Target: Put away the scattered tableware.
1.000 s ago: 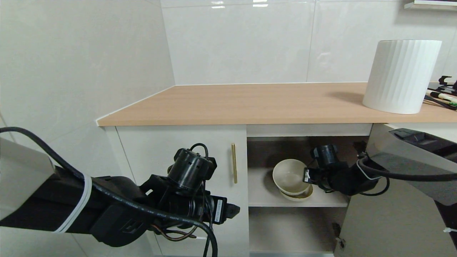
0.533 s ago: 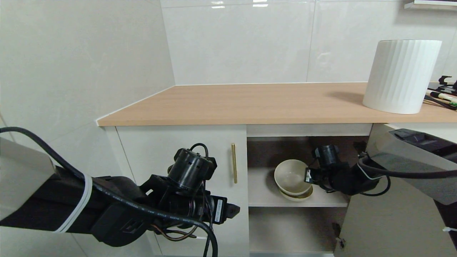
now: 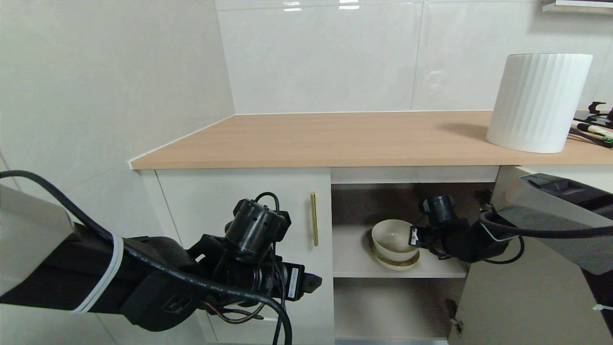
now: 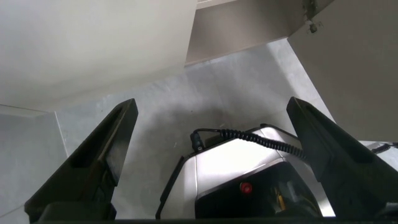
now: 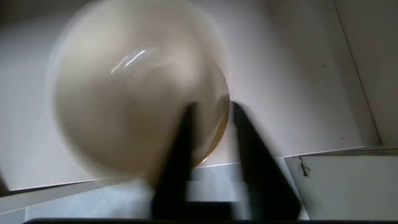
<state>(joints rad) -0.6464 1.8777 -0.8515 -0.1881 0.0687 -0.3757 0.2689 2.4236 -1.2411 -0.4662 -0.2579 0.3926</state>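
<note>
Cabinet shelf (image 3: 354,262): holds plate (image 3: 400,263).
Bowl (image 3: 390,236): over shelf's plate; your release is under way.
Right gripper (image 5: 211,115): letting go of bowl rim.
Left gripper (image 4: 212,109): fingers apart, outside shelf.

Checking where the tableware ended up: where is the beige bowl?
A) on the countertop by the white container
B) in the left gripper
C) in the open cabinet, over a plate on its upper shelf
C: the bowl is over the plate on the upper shelf of the open cabinet, with the right gripper letting go of its rim.
</note>
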